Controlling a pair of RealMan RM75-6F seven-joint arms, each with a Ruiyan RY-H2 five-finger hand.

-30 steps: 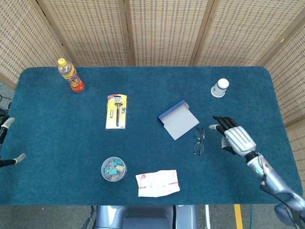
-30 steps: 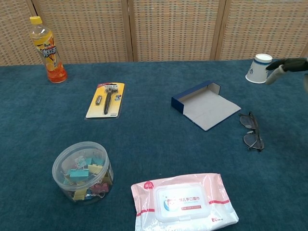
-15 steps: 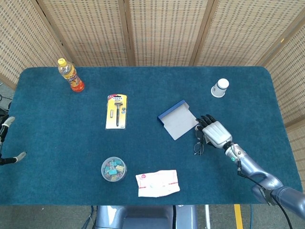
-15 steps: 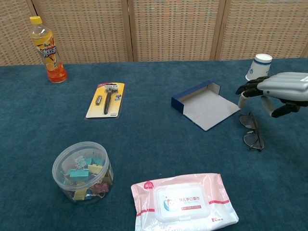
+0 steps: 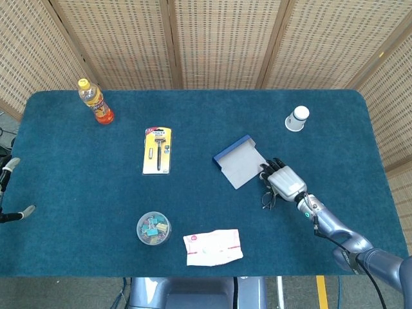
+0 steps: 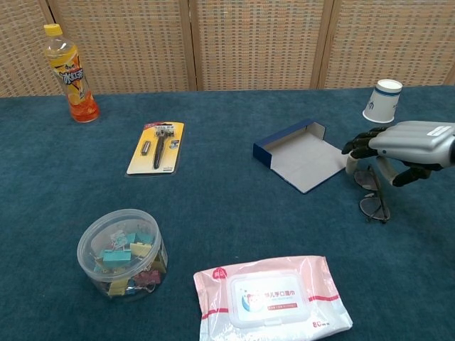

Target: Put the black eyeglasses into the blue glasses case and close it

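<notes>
Black eyeglasses (image 6: 372,193) flat beside open blue glasses case (image 6: 303,154); right hand (image 6: 398,142) above, fingers (image 6: 357,144) half curled, empty.

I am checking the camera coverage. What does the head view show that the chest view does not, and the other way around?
Only the head view shows the left hand at the table's left edge, and the right forearm behind the right hand. Only the chest view shows the print on the wipes pack and the side wall of the blue glasses case. Both show the right hand above the black eyeglasses, the open case, bottle, razor pack, clip tub and paper cup.
</notes>
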